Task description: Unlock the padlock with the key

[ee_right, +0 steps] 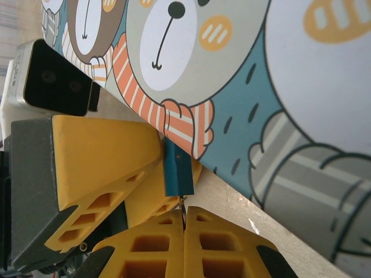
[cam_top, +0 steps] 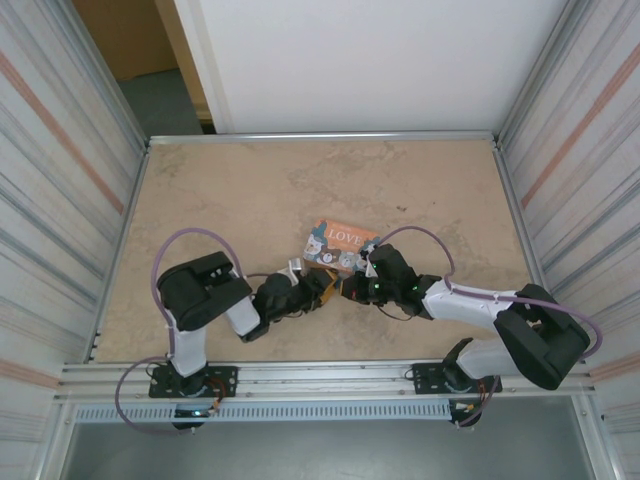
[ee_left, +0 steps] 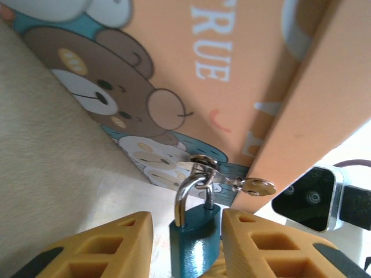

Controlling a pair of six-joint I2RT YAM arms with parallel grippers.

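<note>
left end effector (ee_left: 188,219) stands narrow, its fingers flanking the teal padlock (ee_left: 194,246), with a gap showing on one side. the padlock hangs from the hasp (ee_left: 204,165) on the front of the bear-print box (ee_left: 243,52). right end effector (ee_right: 184,213), just beside that box, is pressed closed; whether the key sits between its tips i cannot tell. to do this well, clamp the lock body squarely, keyhole toward the right tips, then feed the key straight without wrenching the hasp. counted: one padlock, one box, one hasp, two end effectors.
</note>
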